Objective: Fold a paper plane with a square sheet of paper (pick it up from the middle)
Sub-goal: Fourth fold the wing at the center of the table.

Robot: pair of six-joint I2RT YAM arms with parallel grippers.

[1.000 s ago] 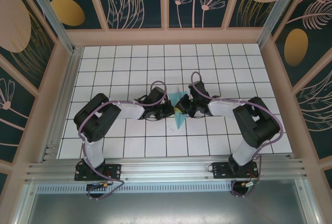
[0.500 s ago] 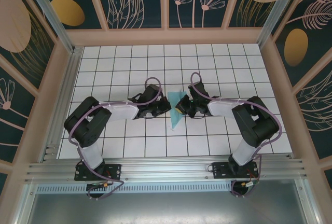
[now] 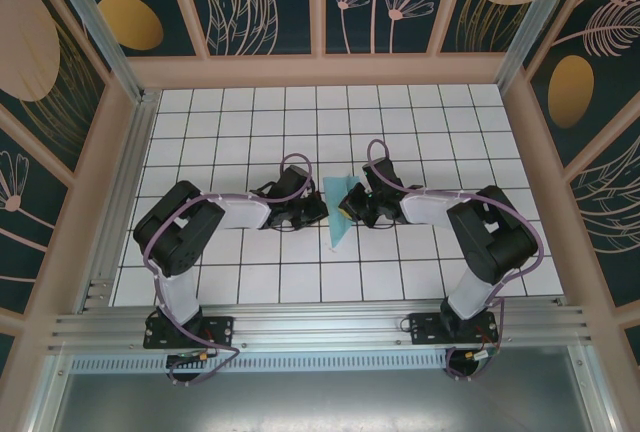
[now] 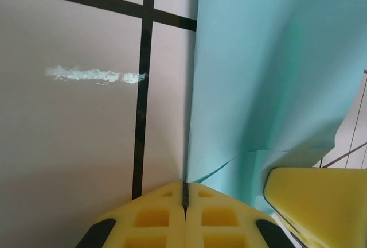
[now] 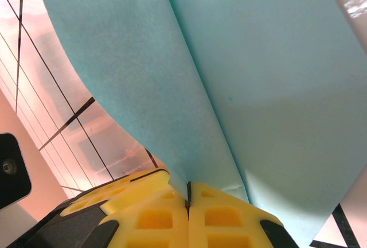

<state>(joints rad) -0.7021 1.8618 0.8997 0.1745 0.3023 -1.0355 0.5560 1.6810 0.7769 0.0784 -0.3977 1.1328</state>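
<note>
Carefully now: your right jaws are clamped tight on the fold of the paper plane (image 3: 337, 230), which is at the middle of the bench (image 3: 230, 117), tapering away from the right jaws toward your side. Your left jaws are pressed flat together just across the paper from the right jaws, meeting its edge; I cannot tell whether they actually nip it. If they do, drawing the two sets of jaws apart could tear the thin paper or drag the crease open. If they don't, a sideways nudge from them could buckle a wing against the right jaws, and a slack pinch there would let the layers spring apart. Up close the paper is plain light teal and smooth, two layers splaying from a soft centre crease, one bowed rather than flat
</note>
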